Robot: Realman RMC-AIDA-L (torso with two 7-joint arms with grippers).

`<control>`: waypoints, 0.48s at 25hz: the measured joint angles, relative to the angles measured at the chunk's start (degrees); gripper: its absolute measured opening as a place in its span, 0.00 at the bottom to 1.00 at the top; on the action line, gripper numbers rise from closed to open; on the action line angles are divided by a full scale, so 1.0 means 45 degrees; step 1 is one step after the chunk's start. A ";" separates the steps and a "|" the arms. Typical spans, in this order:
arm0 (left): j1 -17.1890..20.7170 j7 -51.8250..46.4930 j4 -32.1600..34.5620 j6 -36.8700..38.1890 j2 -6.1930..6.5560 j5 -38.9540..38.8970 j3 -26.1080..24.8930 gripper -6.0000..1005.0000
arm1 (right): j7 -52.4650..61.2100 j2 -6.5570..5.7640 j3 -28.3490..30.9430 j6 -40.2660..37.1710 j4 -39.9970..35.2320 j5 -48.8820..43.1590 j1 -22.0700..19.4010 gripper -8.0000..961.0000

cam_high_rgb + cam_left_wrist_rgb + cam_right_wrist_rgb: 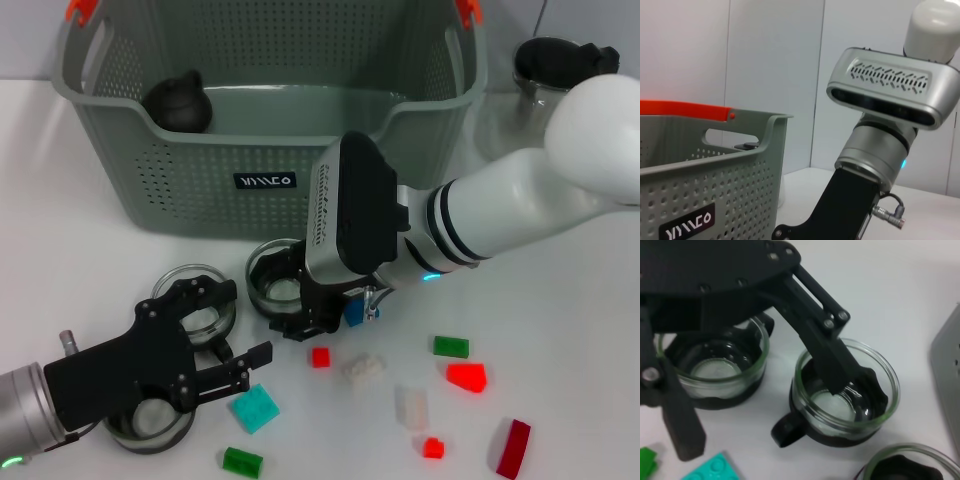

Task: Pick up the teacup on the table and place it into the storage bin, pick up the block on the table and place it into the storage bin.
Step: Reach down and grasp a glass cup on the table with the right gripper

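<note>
Head view: right claw (300,315) straddles a teacup (272,280) rim, open, beside the storage bin (190,180) wall

Right gripper (300,312) crowds the teacup (275,283) — storage bin (265,150) walls off twelve o'clock; blocks (400,385) litter four o'clock.

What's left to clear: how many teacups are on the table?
3: one teacup at the right pincer, one under the left pincer, one beneath the left arm. Others may be hidden.
</note>
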 joint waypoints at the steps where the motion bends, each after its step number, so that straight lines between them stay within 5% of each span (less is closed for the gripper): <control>1: 0.0000 0.0002 0.0000 -0.0004 -0.0006 0.0000 0.0000 0.71 | 0.0000 0.0000 0.0000 0.0000 0.0000 0.0000 0.0000 0.75; 4: 0.0000 0.0010 0.0000 -0.0016 -0.0018 0.0000 0.0000 0.71 | 0.0214 -0.0013 -0.0015 0.0314 0.0037 0.0114 -0.0033 0.73; 12: 0.0008 0.0034 -0.0019 -0.0022 -0.0038 0.0000 -0.0025 0.71 | 0.0118 -0.0059 -0.0169 0.0252 -0.0262 0.0159 -0.0140 0.40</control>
